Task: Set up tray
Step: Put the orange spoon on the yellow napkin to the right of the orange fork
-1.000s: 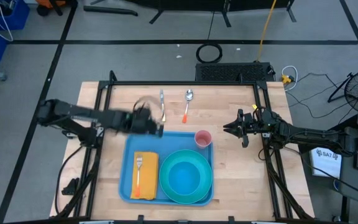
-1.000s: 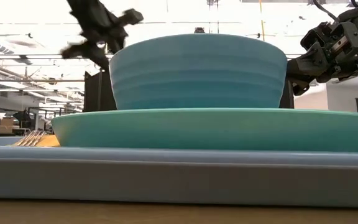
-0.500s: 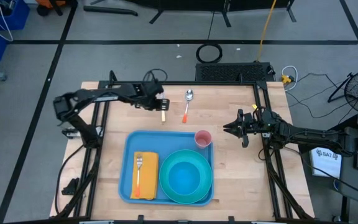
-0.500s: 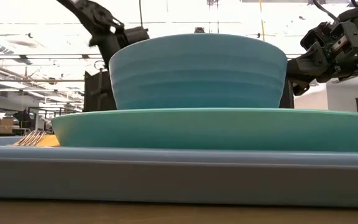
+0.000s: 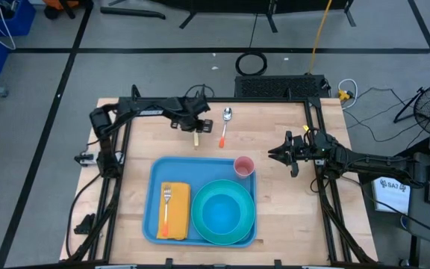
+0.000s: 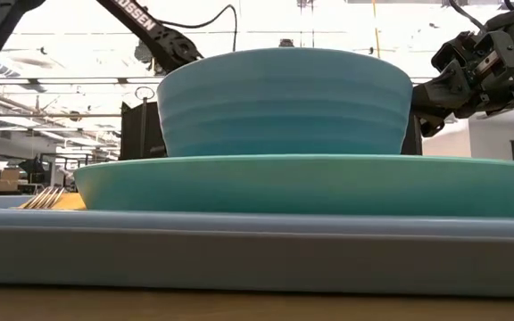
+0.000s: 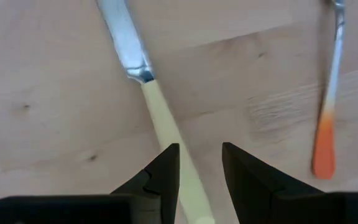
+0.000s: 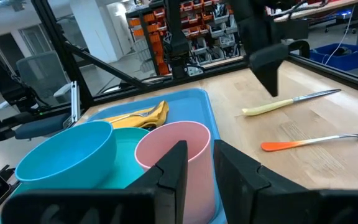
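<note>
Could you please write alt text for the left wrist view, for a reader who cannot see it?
The left pincer hovers open just above a knife with a pale yellow handle, its two dark fingers straddling the handle without touching it. The knife lies on the bare wooden table, and a spoon with an orange handle tip lies apart from it.

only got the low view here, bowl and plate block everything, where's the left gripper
Observer: The left gripper hangs over the cream-handled knife, on the table beyond the tray.
Operator: closed on it yet
Observer: No, in the left wrist view the fingers stand apart, either side of the handle.
Operator: what else is still off the tray
Observer: An orange-handled spoon lies beside the knife.
Operator: and the right arm
Observer: The right gripper waits in the air, right of the pink cup.
</note>
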You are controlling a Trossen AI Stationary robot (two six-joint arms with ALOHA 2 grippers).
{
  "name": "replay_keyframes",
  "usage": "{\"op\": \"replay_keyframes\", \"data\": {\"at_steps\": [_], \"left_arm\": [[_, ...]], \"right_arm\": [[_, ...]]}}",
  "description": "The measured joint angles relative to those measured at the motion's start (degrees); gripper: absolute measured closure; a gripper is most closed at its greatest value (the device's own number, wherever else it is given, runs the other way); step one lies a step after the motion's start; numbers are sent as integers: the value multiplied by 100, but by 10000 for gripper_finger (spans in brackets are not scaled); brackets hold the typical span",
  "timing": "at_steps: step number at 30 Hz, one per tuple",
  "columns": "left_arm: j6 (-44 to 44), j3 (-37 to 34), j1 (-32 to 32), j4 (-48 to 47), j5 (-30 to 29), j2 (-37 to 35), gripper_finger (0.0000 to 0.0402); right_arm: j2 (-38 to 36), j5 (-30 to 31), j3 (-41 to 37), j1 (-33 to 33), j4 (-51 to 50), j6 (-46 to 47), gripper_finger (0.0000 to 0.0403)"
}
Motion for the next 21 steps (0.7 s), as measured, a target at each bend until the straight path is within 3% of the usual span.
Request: {"op": "replay_keyframes", "data": {"at_steps": [9,21], "left_arm": [[-34,607,-2,-690,-126,497,277],[-371,583,-61,-756,-349,558,277]], "right_arm": [[0,-9,1,-1,0,2,335],[2,-13,-1,0,11,2,335]]}}
